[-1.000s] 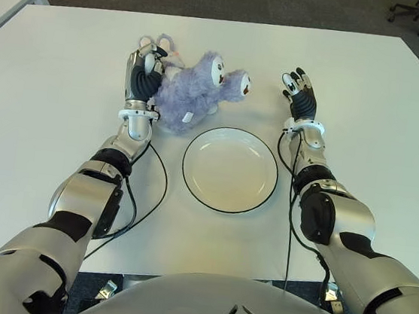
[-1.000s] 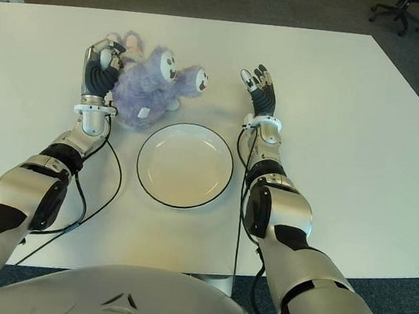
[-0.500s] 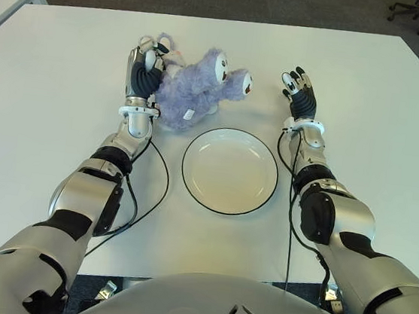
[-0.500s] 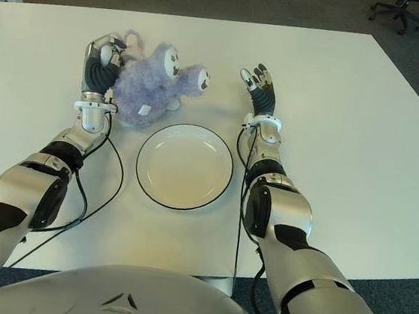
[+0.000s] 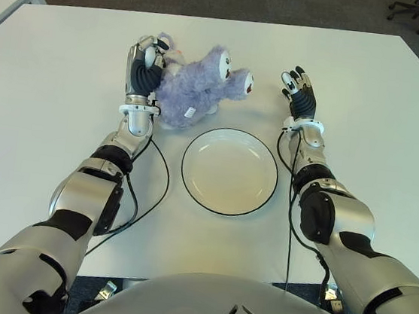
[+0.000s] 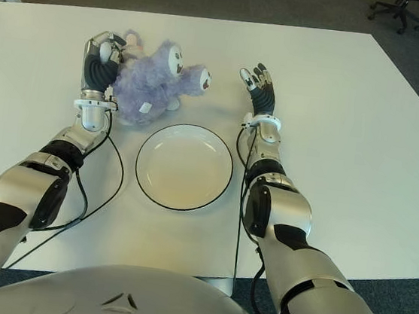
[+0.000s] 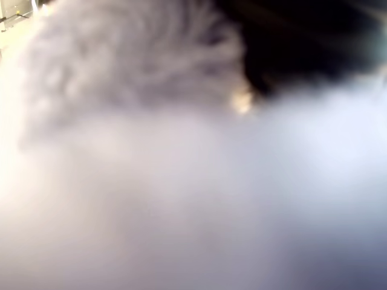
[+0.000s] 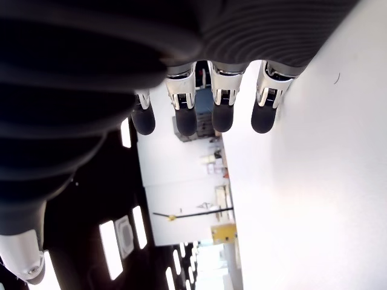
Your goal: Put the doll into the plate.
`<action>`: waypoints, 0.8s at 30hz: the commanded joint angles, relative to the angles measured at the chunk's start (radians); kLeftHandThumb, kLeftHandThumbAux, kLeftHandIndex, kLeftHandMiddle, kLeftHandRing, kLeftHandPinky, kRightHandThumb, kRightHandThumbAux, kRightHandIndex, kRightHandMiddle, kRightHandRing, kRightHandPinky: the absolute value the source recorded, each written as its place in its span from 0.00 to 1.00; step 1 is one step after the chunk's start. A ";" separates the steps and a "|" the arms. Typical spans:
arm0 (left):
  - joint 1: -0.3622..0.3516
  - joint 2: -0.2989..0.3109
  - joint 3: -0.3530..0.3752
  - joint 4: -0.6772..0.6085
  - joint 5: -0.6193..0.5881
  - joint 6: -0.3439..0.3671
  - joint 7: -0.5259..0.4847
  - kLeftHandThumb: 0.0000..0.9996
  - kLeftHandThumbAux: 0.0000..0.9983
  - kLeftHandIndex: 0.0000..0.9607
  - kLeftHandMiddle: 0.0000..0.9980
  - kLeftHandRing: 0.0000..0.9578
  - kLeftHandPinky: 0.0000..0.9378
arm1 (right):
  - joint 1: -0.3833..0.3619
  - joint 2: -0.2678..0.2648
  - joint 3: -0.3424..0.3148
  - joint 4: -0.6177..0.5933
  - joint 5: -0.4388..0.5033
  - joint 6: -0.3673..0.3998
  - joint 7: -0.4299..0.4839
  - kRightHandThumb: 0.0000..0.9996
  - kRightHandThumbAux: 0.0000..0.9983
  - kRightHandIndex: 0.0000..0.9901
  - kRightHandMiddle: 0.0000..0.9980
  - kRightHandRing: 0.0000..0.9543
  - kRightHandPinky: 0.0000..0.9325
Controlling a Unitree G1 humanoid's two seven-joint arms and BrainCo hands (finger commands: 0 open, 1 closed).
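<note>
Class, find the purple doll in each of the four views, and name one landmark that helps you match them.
Left eye view: doll just beyond the plate, against the left hand.
Right eye view: doll again beyond the plate.
Left wrist view: purple fur fills the frame.
Right wrist view: not in it.
Landmark: the plate, in both eye views.

On the broad white rectangular table (image 5: pixel 56 109), the round white plate with a thin dark rim (image 5: pixel 230 170) sits near the robot, between its two arms. The fluffy lilac plush doll (image 5: pixel 195 87) lies behind the plate and to its left, apart from the rim. The left hand (image 5: pixel 145 70) is against the doll's left side, fingers curled on it. The right hand (image 5: pixel 299 91) shows behind and right of the plate, fingers extended, well apart from the doll.
</note>
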 commanded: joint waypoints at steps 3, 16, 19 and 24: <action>-0.005 -0.005 0.011 -0.015 -0.012 -0.009 -0.015 0.75 0.70 0.46 0.86 0.90 0.91 | 0.083 0.024 -0.004 0.055 0.006 0.053 -0.007 0.08 0.60 0.02 0.05 0.04 0.06; 0.004 -0.006 0.008 -0.049 0.025 -0.018 0.040 0.75 0.69 0.46 0.85 0.90 0.91 | 0.082 0.022 -0.003 0.055 0.005 0.052 -0.011 0.07 0.61 0.02 0.05 0.04 0.06; 0.007 -0.009 0.013 -0.054 0.015 -0.022 0.025 0.75 0.69 0.46 0.86 0.90 0.91 | 0.082 0.022 -0.002 0.055 0.004 0.052 -0.012 0.07 0.61 0.02 0.05 0.04 0.06; 0.014 -0.015 0.025 -0.062 -0.014 -0.047 -0.016 0.75 0.69 0.46 0.86 0.90 0.90 | 0.081 0.022 -0.002 0.056 0.004 0.052 -0.014 0.07 0.60 0.02 0.04 0.04 0.06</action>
